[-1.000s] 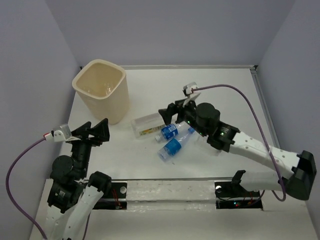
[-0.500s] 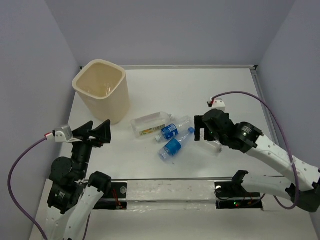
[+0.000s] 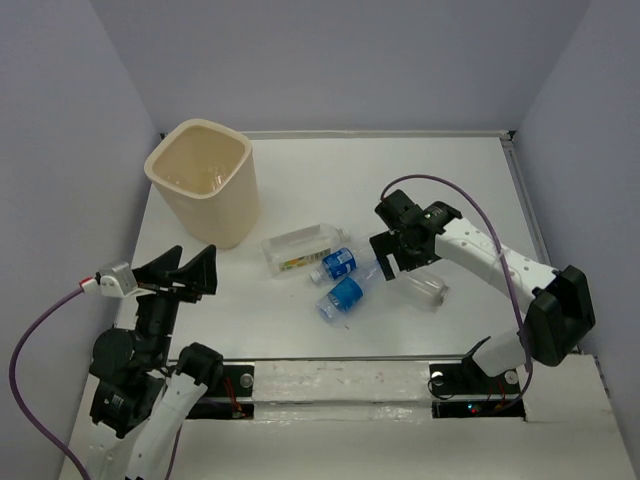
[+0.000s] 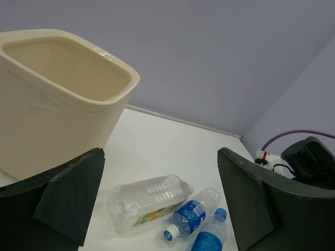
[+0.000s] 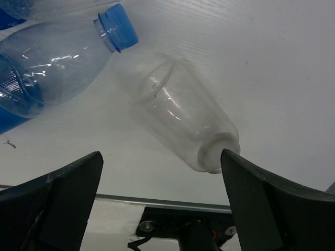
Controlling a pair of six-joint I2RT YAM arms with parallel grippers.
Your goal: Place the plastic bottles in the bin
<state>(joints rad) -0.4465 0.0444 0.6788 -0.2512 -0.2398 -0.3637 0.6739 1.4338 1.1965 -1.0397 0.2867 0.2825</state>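
The cream bin (image 3: 200,180) stands at the back left and fills the left of the left wrist view (image 4: 63,89). Four plastic bottles lie mid-table: a squarish labelled one (image 3: 300,248) (image 4: 146,201), two blue-labelled ones (image 3: 340,263) (image 3: 345,296) (image 4: 191,217), and an unlabelled one (image 3: 425,290) (image 5: 183,117). A fifth does not show. My right gripper (image 3: 388,257) (image 5: 161,154) is open and empty just above the unlabelled bottle, beside a blue cap (image 5: 118,26). My left gripper (image 3: 187,272) (image 4: 159,154) is open and empty, near the bin's foot.
A metal rail (image 3: 340,380) runs along the table's near edge, also in the right wrist view (image 5: 167,206). Purple walls close in the back and sides. The right arm's cable (image 3: 440,190) loops over the table.
My right arm has drawn back from the blue-labelled bottles and folded, so its gripper now hangs over the unlabelled bottle. My left gripper has sunk slightly toward the near edge.
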